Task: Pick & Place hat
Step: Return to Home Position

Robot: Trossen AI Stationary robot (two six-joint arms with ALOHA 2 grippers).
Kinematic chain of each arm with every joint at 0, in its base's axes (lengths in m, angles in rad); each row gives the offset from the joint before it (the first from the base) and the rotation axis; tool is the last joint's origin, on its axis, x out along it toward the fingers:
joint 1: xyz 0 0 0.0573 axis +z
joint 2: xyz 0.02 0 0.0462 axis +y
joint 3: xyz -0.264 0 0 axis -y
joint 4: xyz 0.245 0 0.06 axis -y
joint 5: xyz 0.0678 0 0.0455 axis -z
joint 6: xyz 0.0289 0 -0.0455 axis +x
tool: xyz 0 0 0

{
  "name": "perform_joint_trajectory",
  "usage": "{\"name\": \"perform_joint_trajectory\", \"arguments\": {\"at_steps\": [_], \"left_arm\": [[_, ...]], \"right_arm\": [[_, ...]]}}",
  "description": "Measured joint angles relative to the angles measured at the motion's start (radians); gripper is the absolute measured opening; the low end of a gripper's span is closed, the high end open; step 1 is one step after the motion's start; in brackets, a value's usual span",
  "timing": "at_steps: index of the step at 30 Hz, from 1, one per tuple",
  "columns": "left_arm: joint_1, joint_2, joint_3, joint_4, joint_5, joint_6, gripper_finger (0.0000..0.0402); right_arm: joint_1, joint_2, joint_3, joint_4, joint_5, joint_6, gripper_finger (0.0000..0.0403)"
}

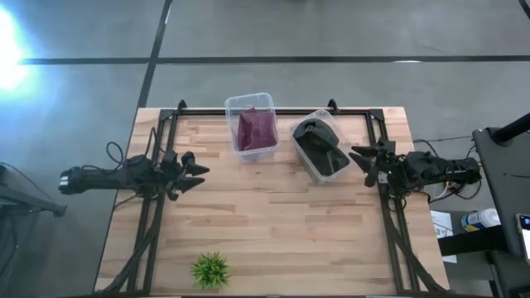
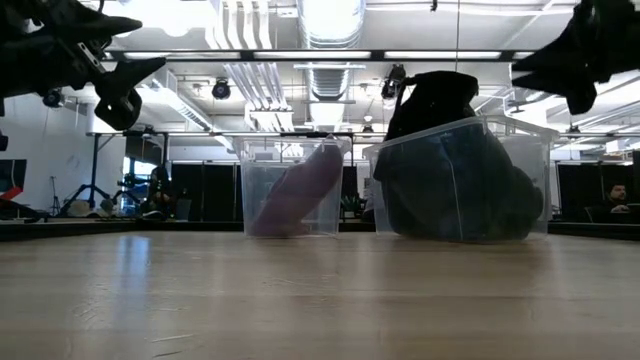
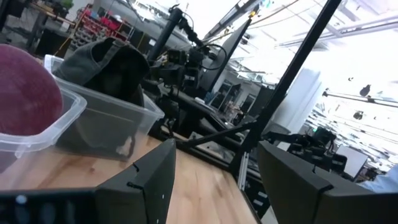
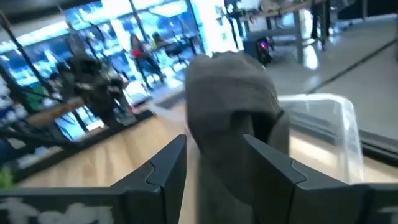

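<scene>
Two clear plastic bins stand at the table's far middle. The left bin holds a maroon hat, also seen as the maroon hat. The right bin holds a dark grey hat, whose crown sticks up above the rim. My right gripper is open, raised just right of that bin, and the dark hat shows ahead of its fingers. My left gripper is open and raised over the table's left part, pointing right.
A small green plant stands near the table's near left edge. Bare wood spreads between the grippers and toward the near edge. Black frame rails run along both sides of the table.
</scene>
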Motion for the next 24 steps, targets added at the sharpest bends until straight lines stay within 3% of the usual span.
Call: {"name": "perform_joint_trajectory", "arguments": {"at_steps": [12, 21, 24], "left_arm": [[-0.001, -0.002, -0.007, -0.006, 0.000, 0.000, 0.0218], [0.002, -0.129, -0.016, -0.084, 0.000, 0.002, 0.0218], [0.003, -0.129, -0.017, -0.095, 0.061, 0.083, 0.0218]], "right_arm": [[0.000, 0.000, -0.059, -0.027, 0.007, 0.005, 0.0151], [0.000, 0.000, -0.076, -0.026, 0.007, 0.008, 0.0144], [0.000, -0.001, -0.085, -0.025, 0.007, 0.008, 0.0145]]}}
